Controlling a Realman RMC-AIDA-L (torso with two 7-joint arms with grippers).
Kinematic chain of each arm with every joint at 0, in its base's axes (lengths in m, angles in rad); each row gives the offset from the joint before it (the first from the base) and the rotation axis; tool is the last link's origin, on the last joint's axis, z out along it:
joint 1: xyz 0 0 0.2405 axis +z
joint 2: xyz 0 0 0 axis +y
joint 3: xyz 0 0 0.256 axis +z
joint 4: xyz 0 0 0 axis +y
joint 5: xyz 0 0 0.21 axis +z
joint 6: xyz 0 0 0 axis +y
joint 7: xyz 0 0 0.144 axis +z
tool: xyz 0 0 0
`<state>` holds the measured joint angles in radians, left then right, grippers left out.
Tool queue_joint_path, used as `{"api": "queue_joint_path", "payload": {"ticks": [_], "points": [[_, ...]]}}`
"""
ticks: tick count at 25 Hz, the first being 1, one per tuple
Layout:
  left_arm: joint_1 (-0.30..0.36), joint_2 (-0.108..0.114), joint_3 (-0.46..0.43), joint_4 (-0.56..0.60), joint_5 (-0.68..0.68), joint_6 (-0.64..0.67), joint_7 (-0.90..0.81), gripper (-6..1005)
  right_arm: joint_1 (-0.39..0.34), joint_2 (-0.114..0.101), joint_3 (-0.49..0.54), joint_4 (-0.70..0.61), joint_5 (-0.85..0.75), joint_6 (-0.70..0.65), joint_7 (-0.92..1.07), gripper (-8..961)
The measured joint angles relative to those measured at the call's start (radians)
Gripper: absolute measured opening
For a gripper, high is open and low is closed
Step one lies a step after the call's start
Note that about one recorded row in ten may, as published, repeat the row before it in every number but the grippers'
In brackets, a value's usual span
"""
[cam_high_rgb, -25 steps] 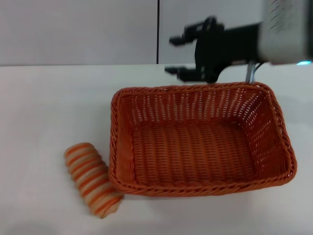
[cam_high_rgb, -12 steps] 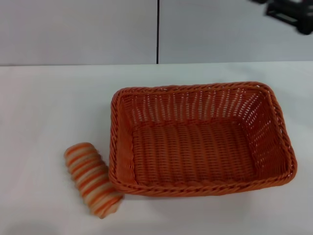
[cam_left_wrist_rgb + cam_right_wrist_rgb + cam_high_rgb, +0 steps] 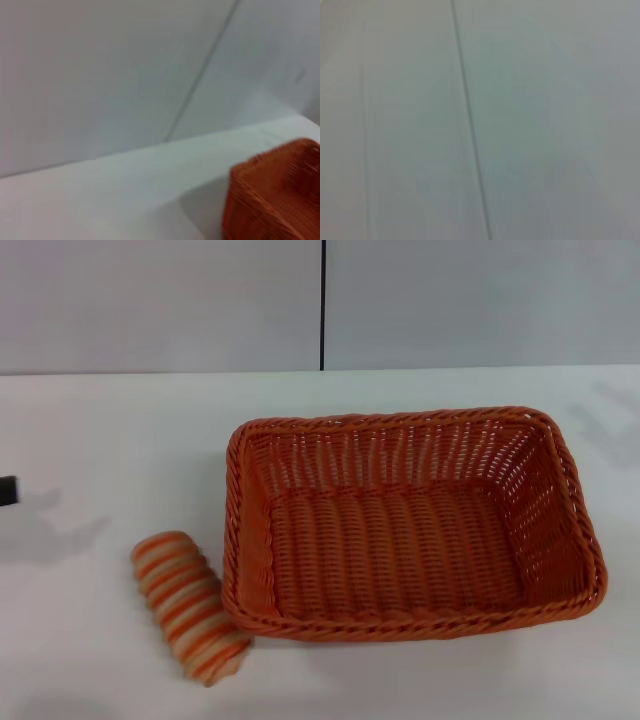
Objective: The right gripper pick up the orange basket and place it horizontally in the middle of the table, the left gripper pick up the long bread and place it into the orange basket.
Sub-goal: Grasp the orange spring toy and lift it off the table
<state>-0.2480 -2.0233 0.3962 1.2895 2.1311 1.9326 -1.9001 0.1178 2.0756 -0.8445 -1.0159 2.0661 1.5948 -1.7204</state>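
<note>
Your left claw [image 3: 7, 490] shows only as a small dark sliver at the left edge of the head view, above the table [image 3: 110, 430], with a soft grey shadow on the white surface just beside it. You cannot tell from that sliver how far its fingers are parted, or whether it has hold of anything. Its wrist view shows no fingers, only the pale wall, the table's far edge and one corner of the basket [image 3: 272, 197].

Your right claw appears in no view. Its wrist camera faces a plain grey wall with a thin dark seam [image 3: 470, 130] running down it.

Outward from the left claw: the bread [image 3: 190, 607] lies on the table, near the front edge and left of centre. It sits on a diagonal, striped orange and cream, and its near end lies just beside the basket's front left corner; you cannot tell whether the two touch.

The basket [image 3: 410, 625] rests flat on the table, long side across the view, a little right of centre. It is upright, open side up, with nothing inside it. The bread lies outside it.
</note>
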Motion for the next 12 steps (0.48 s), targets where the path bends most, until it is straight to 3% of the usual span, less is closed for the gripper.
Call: {"api": "queue_joint_path", "payload": {"ticks": [5,7,12], "points": [[-0.052,-0.02,0.046,-0.008,0.069,0.007,-0.028,821,-0.006,-0.002,0.04,0.051,-0.002,0.012,-0.011,545],[-0.098,-0.03,0.075,-0.078,0.124,0.001,-0.035,821,-0.01,-0.002,0.045,0.062,-0.003,0.012,-0.019,545],[-0.124,-0.035,0.082,-0.195,0.131,-0.026,-0.018,821,-0.011,-0.003,0.053,0.087,-0.009,0.014,-0.03,545]]}}
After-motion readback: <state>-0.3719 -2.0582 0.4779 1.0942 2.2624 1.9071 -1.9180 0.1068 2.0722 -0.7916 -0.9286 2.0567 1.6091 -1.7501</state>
